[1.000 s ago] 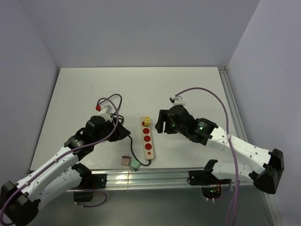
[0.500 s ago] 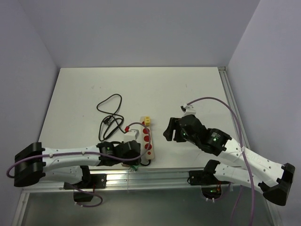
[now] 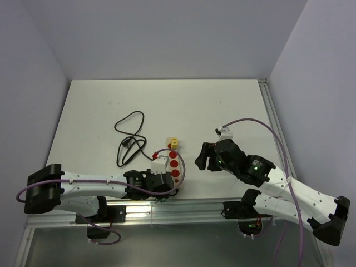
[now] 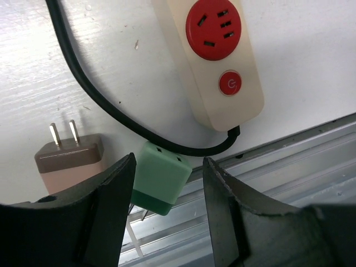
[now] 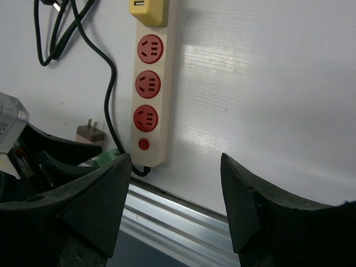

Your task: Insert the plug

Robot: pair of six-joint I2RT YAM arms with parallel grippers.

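Note:
A cream power strip (image 4: 222,83) with red sockets (image 5: 148,84) lies on the white table, and a yellow adapter (image 3: 174,143) sits at its far end. A green plug (image 4: 161,177) lies at the table's near edge, just past the strip's switch end. My left gripper (image 4: 168,167) hangs open over it; the plug sits between the fingers, close to the left one and not clamped. A brown plug (image 4: 69,158) with two prongs lies to the left of it. My right gripper (image 5: 175,161) is open and empty, to the right of the strip.
The strip's black cable (image 3: 130,136) loops across the table to the left and passes right by the green plug (image 5: 108,158). An aluminium rail (image 4: 289,161) runs along the near table edge directly under the left fingers.
My left arm has swung from the cable loop down to the near end of the strip, over the green plug, and its jaws have widened a little. The right gripper has drawn back slightly.

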